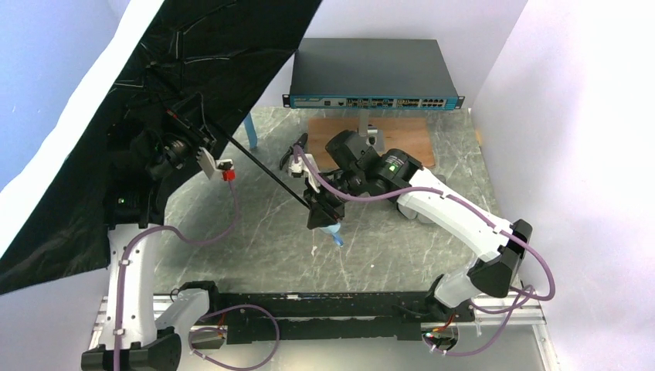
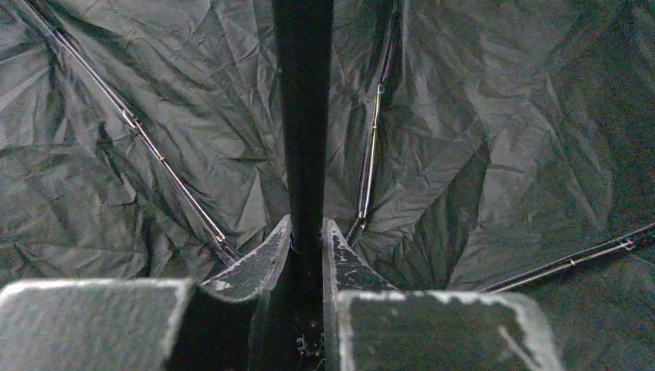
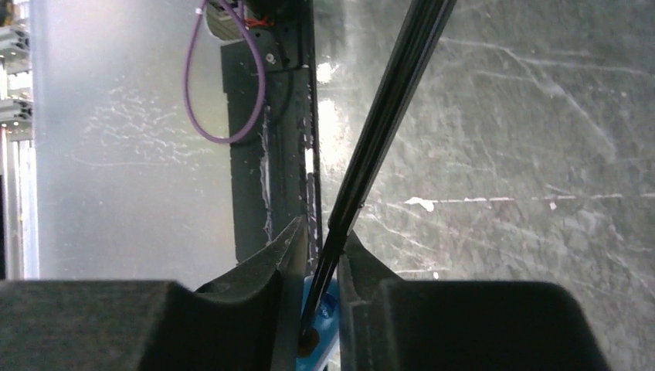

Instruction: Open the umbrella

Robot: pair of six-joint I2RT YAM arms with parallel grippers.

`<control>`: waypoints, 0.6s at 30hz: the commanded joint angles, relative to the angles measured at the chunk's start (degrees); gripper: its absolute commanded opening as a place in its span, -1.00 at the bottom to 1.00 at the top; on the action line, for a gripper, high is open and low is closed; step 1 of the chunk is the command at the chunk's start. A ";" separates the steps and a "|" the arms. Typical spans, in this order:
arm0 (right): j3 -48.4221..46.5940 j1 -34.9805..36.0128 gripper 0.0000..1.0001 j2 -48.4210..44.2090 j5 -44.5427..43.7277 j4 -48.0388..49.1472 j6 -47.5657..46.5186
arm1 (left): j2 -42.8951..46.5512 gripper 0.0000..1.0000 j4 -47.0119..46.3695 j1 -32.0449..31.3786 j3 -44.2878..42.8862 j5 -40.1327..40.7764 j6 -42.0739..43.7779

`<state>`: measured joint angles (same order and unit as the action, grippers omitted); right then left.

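Right gripper (image 1: 323,219): jaws nipped onto thin black telescopic shaft (image 1: 263,166), just above pale-blue stub handle (image 1: 334,234). Left gripper (image 2: 307,232): jaws clamped on shaft under canopy. Sky-blue folding umbrella (image 1: 69,193) over left side of grey marbled table (image 1: 386,247), black-underside canopy (image 1: 193,54) spread, tilted. Step: final stretch, likely. Next: check lock, release.

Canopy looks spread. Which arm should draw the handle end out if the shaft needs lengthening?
Right. The right gripper grips the thin shaft right beside the blue handle; the left gripper clamps the thick section under the canopy, likely better as anchor.
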<state>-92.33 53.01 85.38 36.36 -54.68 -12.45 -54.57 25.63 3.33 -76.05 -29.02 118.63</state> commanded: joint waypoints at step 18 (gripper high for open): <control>11.40 0.17 -0.98 -8.39 -3.89 -9.87 -6.93 | -9.45 -0.83 -25.06 9.76 -3.60 10.11 12.77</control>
<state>-83.85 51.77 81.41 28.45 -46.87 -11.99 -60.20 20.10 6.15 -74.35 -38.20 118.65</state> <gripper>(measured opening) 0.126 0.171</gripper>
